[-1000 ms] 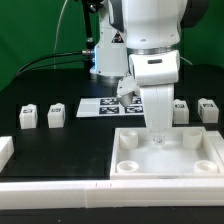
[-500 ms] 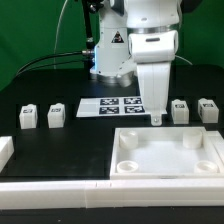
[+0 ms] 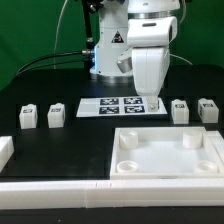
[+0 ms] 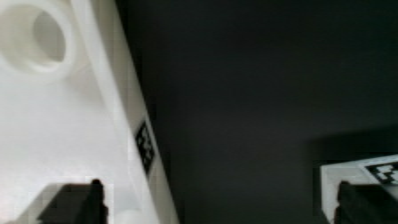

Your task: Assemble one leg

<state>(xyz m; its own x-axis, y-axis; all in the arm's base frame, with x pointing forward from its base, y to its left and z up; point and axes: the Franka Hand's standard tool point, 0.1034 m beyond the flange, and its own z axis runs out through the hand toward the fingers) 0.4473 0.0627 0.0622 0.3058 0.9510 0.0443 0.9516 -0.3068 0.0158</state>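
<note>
Four small white legs with square markers stand on the black table: two at the exterior view's left (image 3: pixel 28 117) (image 3: pixel 56 114) and two at its right (image 3: pixel 180 110) (image 3: pixel 208 110). My gripper (image 3: pixel 149 100) hangs over the far edge of the large white panel (image 3: pixel 170 152), in front of the marker board and left of the right-hand legs. In the wrist view the gripper (image 4: pixel 214 207) is open and empty, with one dark fingertip (image 4: pixel 71 205) over the panel (image 4: pixel 63 130). A leg (image 4: pixel 338 180) shows by the other finger.
A round socket (image 4: pixel 32 40) sits in the panel's corner. A white rail (image 3: pixel 60 190) runs along the table's front, with a white block (image 3: pixel 5 150) at the left end. The robot base (image 3: pixel 108 55) and cables stand behind the marker board.
My gripper has risen from the panel's far edge and drawn back toward the marker board. It holds nothing. No part has moved.
</note>
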